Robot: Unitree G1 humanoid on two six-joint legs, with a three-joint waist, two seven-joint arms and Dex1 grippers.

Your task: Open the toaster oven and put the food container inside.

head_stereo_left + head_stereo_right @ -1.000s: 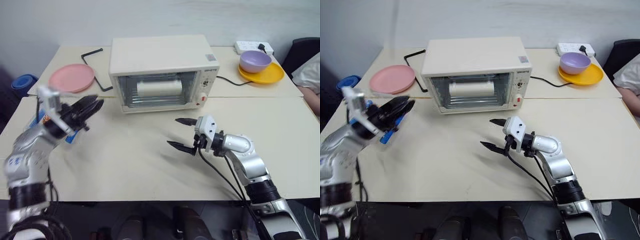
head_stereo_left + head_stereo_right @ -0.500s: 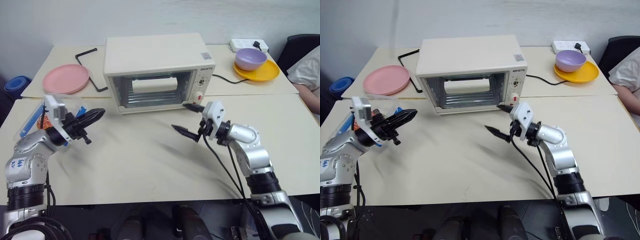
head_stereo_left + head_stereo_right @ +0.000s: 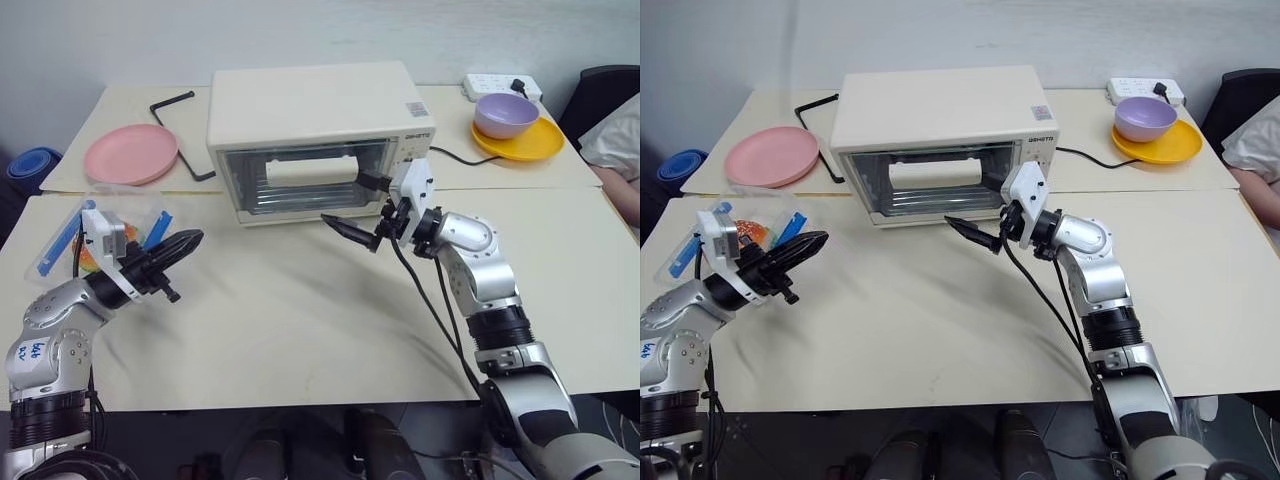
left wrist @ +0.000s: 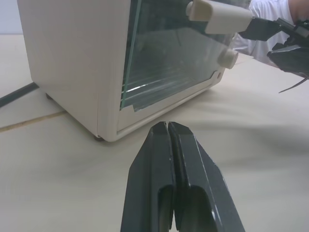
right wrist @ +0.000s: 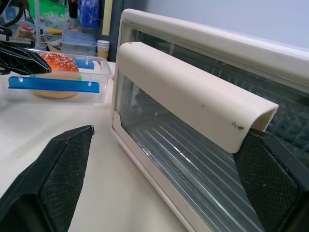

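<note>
The cream-white toaster oven [image 3: 310, 105] stands at the back middle of the table, its glass door closed. My right gripper [image 3: 358, 205] is open just in front of the door, one finger by the right end of the door handle [image 5: 193, 94] and the other below it. In the right wrist view the handle lies between the two fingers. The clear food container [image 3: 112, 222], with blue clips and a toy hamburger inside, rests on the table at the left. My left gripper [image 3: 186, 240] is shut on nothing, just right of the container and pointing at the oven.
A pink plate [image 3: 130, 153] and a black bent bar [image 3: 180, 125] lie at the back left. A purple bowl [image 3: 505, 113] on a yellow plate [image 3: 530, 143], a power strip [image 3: 495, 85] and the oven's cable sit at the back right. A person's sleeve [image 3: 615, 140] is at the right edge.
My right gripper rose and moved up to the oven door handle, staying open. My left gripper's fingers closed and the hand sank and drew back beside the container.
</note>
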